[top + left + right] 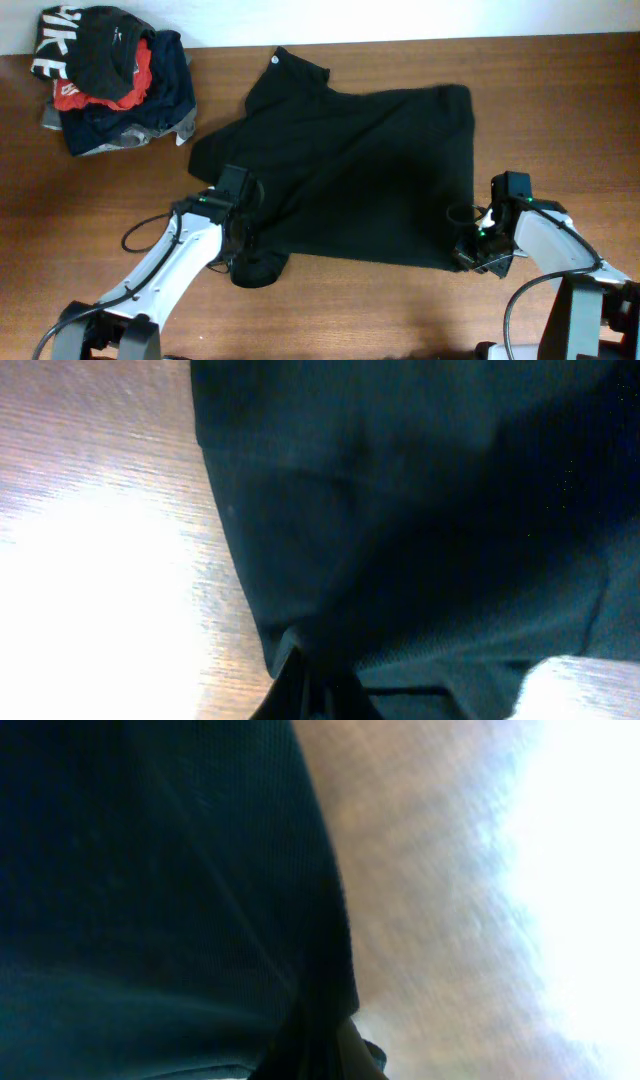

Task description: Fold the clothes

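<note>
The clothes, a plain black T-shirt, lie spread on the wooden table, collar toward the far left. My left gripper is shut on the shirt's near left corner, where the fabric bunches. In the left wrist view the cloth is pinched at the left gripper and stretches away from it. My right gripper is shut on the near right corner. The right wrist view shows the hem caught at the right gripper, with bare wood to its right.
A heap of other garments, black with white lettering, red, navy and grey, sits at the table's far left corner. Bare wood lies to the right of the shirt and along the near edge between the two arms.
</note>
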Robot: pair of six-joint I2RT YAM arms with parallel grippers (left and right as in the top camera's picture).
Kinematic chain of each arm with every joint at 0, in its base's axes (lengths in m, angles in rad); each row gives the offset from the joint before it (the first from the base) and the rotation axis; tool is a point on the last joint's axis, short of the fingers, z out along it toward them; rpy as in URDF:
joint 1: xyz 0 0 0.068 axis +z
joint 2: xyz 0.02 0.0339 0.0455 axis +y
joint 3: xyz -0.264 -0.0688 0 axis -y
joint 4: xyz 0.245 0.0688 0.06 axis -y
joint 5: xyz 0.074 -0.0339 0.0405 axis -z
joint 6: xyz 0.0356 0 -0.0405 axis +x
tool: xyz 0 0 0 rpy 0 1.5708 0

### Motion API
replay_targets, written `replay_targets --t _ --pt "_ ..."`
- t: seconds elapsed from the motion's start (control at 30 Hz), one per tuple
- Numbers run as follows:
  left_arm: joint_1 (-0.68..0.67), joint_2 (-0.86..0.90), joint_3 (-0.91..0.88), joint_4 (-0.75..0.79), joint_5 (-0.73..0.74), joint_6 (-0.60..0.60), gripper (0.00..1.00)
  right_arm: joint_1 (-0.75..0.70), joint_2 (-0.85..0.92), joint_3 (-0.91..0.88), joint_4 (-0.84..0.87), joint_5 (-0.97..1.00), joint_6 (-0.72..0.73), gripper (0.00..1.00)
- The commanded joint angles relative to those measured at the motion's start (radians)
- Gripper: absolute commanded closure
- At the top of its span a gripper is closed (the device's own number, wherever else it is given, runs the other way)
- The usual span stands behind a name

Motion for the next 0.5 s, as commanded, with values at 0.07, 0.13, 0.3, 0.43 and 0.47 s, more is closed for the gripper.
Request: replay_targets --t 0.07,0.13,0.3,0.43,0.47 --pt "0.005 -0.01 0.162 -0.101 -0.107 0.036 0.99 -0.075 0.0 0.114 -0.117 0.0 -0.031 0.96" --pt "0.005 -0.01 0.198 -0.135 -0.119 0.055 0.99 -0.102 0.0 0.155 -0.17 0.0 -0.057 0.96" --pt "0.005 -0.01 0.238 -0.18 -0.117 0.069 0.99 -0.163 -0.005 0.232 -0.276 0.0 -0.115 0.96" --pt "0.005 -0.01 0.238 -0.223 -0.118 0.069 0.99 -0.2 -0.029 0.248 -0.328 0.0 -0.135 0.96" --pt "0.005 -0.01 0.238 -0.237 -0.118 0.069 0.99 -0.207 -0.037 0.248 -0.336 -0.001 -0.147 0.96"
